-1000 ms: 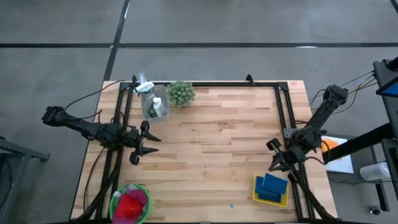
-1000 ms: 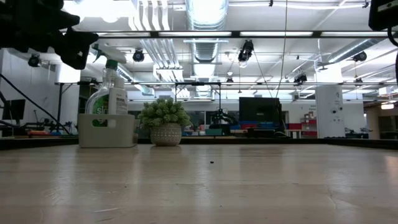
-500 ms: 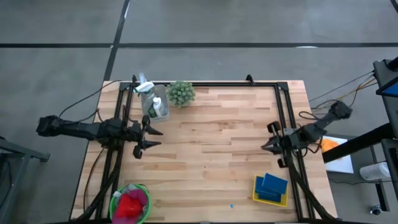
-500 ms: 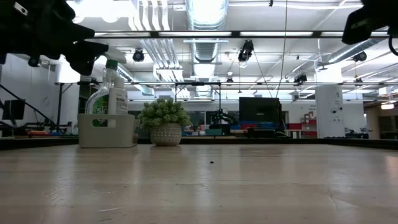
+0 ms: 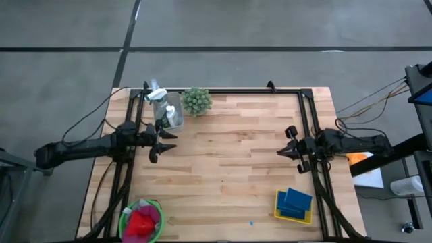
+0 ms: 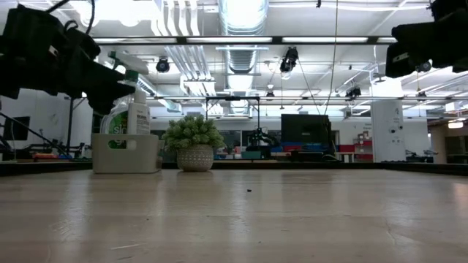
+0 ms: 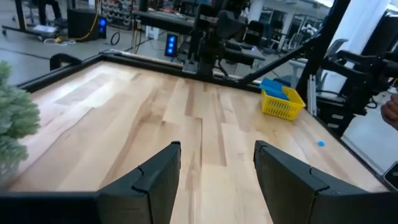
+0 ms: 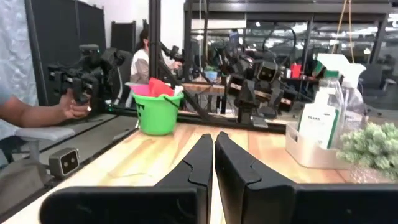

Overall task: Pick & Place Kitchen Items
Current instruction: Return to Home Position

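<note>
now left gripper (image 7: 216,152) parted, right gripper (image 8: 214,142) closed.

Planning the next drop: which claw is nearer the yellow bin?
Right. The right claw hangs close to the bin, on the same side of the table. The left claw is far across, near the opposite edge.

Pale, plank-striped wood bench (image 5: 236,155) on a grey floor (image 5: 236,27): blue sponges (image 5: 295,200) in a yellow bin (image 5: 278,210) at 5 o'clock, red and pink cloths (image 5: 140,223) in a green bucket (image 5: 123,217) at 7 o'clock, green plant (image 5: 196,100) at 11 o'clock, black left arm (image 5: 88,145) at 9 and black right arm (image 5: 351,143) at 3 o'clock
</note>
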Motion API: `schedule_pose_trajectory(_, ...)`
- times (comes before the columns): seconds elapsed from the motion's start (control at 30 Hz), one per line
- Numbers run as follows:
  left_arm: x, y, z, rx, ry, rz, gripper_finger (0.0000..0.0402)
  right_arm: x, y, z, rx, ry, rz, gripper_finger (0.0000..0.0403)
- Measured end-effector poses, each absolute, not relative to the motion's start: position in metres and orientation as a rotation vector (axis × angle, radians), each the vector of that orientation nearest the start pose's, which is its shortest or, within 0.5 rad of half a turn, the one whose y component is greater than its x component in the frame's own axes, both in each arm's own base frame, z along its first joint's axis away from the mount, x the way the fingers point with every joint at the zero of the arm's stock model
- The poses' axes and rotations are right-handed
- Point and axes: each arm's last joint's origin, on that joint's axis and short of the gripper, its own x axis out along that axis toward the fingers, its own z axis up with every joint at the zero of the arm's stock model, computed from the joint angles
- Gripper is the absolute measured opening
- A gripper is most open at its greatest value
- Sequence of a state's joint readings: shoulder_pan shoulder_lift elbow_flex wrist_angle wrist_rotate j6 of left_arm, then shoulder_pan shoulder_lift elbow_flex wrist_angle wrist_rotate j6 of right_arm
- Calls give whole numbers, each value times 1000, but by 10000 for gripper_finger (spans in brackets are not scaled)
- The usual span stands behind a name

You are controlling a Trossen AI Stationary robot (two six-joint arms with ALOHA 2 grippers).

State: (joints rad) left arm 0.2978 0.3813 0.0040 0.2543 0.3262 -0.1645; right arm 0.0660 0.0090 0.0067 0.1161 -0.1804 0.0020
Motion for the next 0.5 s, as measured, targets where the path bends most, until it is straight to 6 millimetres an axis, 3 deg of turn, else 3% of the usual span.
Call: schedule_pose_trajectory(0.5, 116, 27, 155, -130, 122, -29, 207, 97, 9, 168, -8, -35, 199, 17)
